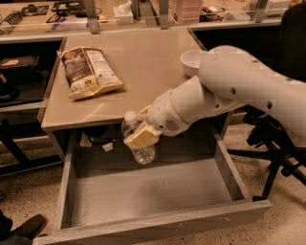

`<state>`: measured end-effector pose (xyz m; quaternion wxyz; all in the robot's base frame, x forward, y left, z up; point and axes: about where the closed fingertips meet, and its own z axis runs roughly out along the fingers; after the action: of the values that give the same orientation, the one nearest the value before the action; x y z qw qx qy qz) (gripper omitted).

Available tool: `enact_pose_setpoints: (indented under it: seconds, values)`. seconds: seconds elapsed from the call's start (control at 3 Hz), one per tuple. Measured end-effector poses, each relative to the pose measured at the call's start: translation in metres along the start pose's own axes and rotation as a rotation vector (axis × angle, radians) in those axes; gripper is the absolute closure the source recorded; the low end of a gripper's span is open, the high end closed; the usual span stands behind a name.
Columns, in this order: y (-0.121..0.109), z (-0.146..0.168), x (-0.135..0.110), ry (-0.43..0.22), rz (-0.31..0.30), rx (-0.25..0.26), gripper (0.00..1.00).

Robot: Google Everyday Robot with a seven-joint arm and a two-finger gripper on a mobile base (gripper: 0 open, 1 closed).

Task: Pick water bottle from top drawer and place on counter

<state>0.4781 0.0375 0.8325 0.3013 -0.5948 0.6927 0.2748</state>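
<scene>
The water bottle (138,149) is a small clear plastic bottle with a white cap, held tilted in the air above the open top drawer (143,191). My gripper (139,134) is shut on the bottle around its upper body, just in front of the counter's front edge. The white arm reaches in from the right. The grey drawer is pulled fully out and its pale floor shows nothing else. The beige counter (138,67) lies just behind and above the bottle.
A chip bag (90,72) lies on the counter's left half. A white bowl (192,61) sits at the counter's right edge, partly behind my arm. A long cluttered shelf (119,14) runs behind. A dark chair base (267,143) stands at right. A shoe (28,227) shows at bottom left.
</scene>
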Motion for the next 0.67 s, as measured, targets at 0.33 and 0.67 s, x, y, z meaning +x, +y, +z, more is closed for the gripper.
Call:
enact_pose_setpoints:
  seconds: [0.33, 0.67]
  values:
    - [-0.008, -0.024, -0.032, 0.008, -0.048, 0.019, 1.00]
    - [-0.018, -0.044, -0.060, 0.027, -0.087, 0.038, 1.00]
